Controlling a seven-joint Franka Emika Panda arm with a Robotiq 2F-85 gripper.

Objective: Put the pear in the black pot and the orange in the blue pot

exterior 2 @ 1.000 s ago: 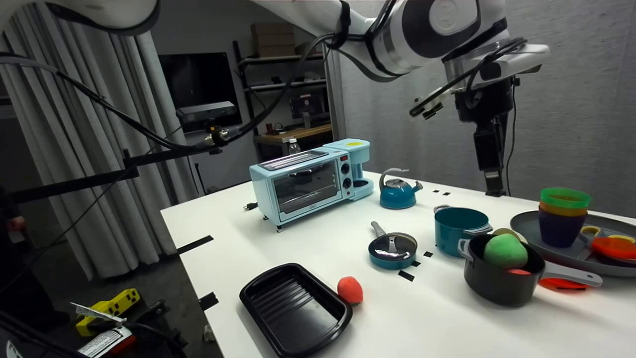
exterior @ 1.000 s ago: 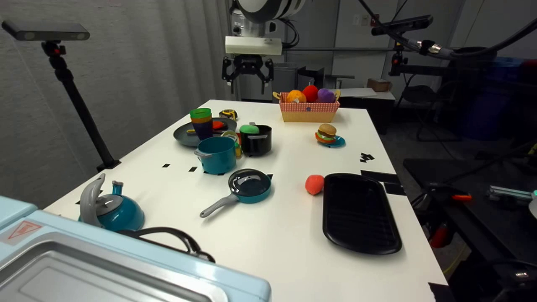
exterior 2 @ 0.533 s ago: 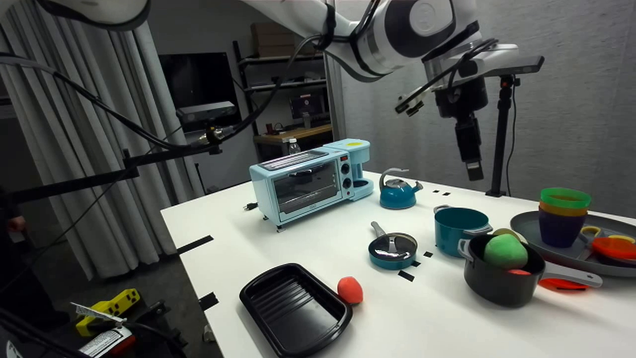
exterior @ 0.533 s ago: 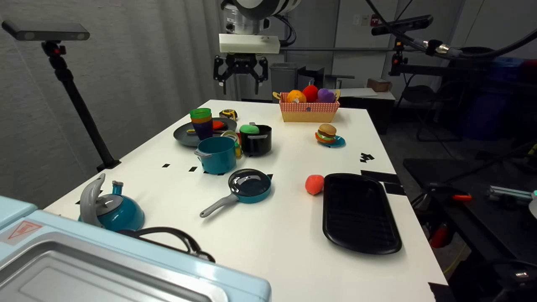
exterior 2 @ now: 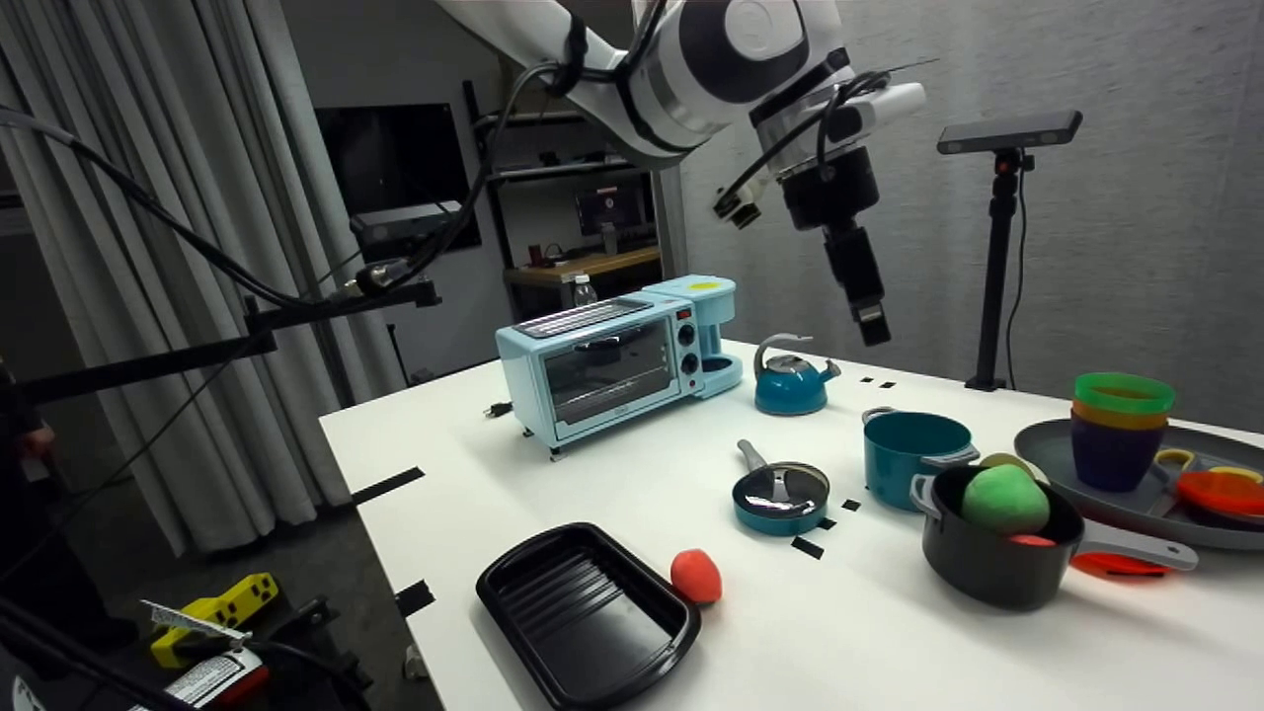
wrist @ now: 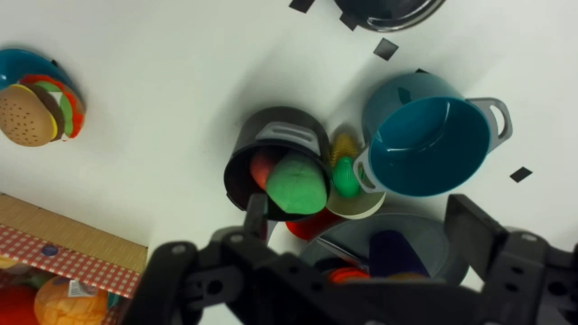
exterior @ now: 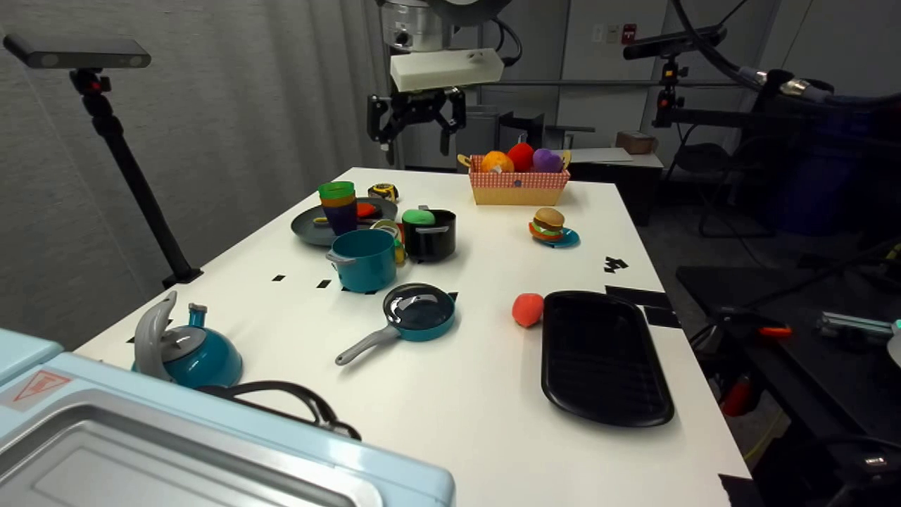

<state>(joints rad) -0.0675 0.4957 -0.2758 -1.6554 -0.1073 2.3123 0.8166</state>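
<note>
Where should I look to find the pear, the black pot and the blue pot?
Pear (wrist: 296, 184): in the wrist view, on its green side facing the camera.
Black pot (exterior 2: 990, 565): in an exterior view, on its outer wall.
Blue pot (exterior: 369, 269): in an exterior view, on its outer wall.

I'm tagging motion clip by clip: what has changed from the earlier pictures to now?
The gripper shifted left across an exterior view, tilting as it went. Its jaws stayed open; nothing was taken hold of or let go. The pear stayed in the black pot; the blue pot, toaster oven and kettle stayed put.
</note>
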